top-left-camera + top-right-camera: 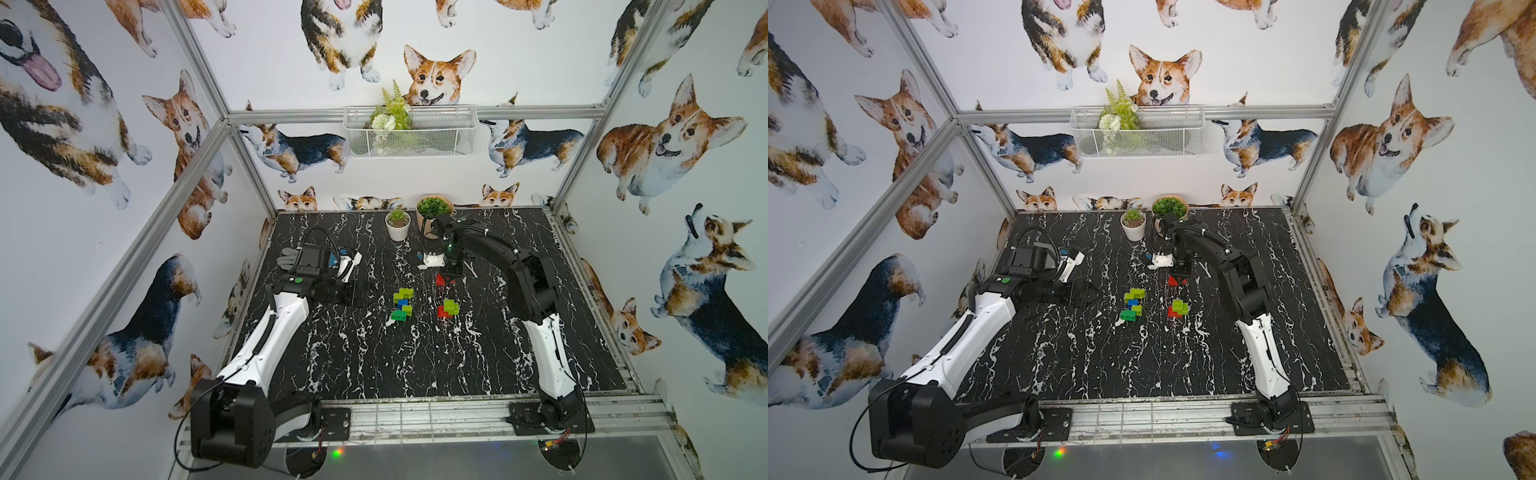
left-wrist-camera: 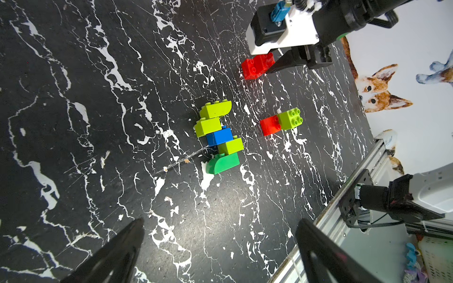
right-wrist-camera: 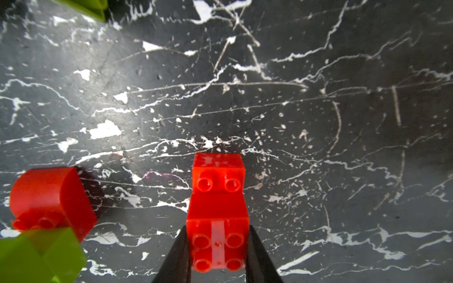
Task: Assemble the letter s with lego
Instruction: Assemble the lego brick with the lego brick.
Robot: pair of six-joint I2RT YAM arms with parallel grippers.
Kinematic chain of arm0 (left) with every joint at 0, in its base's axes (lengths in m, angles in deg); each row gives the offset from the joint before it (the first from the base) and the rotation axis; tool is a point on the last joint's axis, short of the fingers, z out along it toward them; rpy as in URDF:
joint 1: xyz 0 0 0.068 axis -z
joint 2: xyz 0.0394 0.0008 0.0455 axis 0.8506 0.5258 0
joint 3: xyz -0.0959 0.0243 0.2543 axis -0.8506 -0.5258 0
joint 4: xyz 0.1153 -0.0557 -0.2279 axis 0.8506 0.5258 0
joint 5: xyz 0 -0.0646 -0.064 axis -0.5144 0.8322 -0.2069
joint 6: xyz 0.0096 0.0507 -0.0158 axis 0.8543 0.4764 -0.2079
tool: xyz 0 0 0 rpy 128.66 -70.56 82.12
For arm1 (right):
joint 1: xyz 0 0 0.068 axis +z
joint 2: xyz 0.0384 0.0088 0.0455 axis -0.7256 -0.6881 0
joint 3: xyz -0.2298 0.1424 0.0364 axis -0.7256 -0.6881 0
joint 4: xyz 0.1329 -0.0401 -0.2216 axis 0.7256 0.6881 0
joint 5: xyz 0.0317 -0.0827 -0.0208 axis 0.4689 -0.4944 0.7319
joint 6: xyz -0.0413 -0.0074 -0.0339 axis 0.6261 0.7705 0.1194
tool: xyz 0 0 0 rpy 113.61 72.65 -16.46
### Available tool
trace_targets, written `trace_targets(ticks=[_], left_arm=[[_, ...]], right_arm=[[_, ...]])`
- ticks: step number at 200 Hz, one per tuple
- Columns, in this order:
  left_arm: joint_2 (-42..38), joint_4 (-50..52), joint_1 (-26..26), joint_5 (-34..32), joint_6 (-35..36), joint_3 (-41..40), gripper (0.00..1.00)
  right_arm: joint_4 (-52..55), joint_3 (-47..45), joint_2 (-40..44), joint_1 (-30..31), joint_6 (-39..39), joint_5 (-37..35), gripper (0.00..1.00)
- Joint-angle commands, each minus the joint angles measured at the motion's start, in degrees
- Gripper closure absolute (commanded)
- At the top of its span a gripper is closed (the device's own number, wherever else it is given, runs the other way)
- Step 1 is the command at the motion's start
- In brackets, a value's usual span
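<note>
S judged part-built: green-blue stack (image 2: 219, 137) joined; red-lime cluster (image 2: 289, 120) set apart; red piece (image 3: 218, 203) clamped in right gripper (image 3: 218, 235), yet to be added; left gripper (image 2: 220, 223) spread, empty.

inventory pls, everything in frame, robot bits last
brick chain: five bricks touching in a zigzag, three lime green, one blue, one dark green, mid-table
small pile: one red curved brick with lime green against it, lime count unclear, to the right of the chain
red bricks: apparently two joined, red, behind the small pile, in the right claw
white pot: one, small green plant, table rear
tan pot: one, green plant, beside the white pot
wire basket: one, white, on the rear wall, greenery inside
table: one, black marble
left claw: open, empty, left of the chain
right claw: shut on the red bricks
</note>
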Motion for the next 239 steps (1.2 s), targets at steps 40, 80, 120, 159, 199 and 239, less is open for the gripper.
trace_targets(ticks=[40, 80, 120, 159, 199, 239], left_arm=[[-0.30, -1.09, -0.09, 1.46, 0.51, -0.33, 0.00], [-0.43, -1.41, -0.04, 1.63, 0.32, -0.76, 0.00], [-0.30, -1.53, -0.06, 1.76, 0.09, -0.77, 0.00], [-0.52, -1.35, -0.05, 1.66, 0.07, -0.64, 0.00], [-0.43, -1.78, -0.05, 1.83, -0.26, -0.60, 0.00], [-0.35, -3.04, -0.08, 2.42, -1.77, -0.63, 0.00]], right_arm=[[5.79, 1.26, -2.95, 1.12, -1.26, -3.54, 0.84], [5.61, 1.82, -2.82, 1.54, -1.81, -4.11, 0.84], [5.92, 2.27, -2.95, 2.07, -1.90, -4.11, 0.83], [5.33, 2.26, -2.35, 2.24, -1.70, -4.07, 0.76], [3.98, 1.79, 0.05, 2.33, -1.24, -3.56, 0.56], [1.77, -0.32, 2.92, 2.19, -1.03, -3.28, 0.38]])
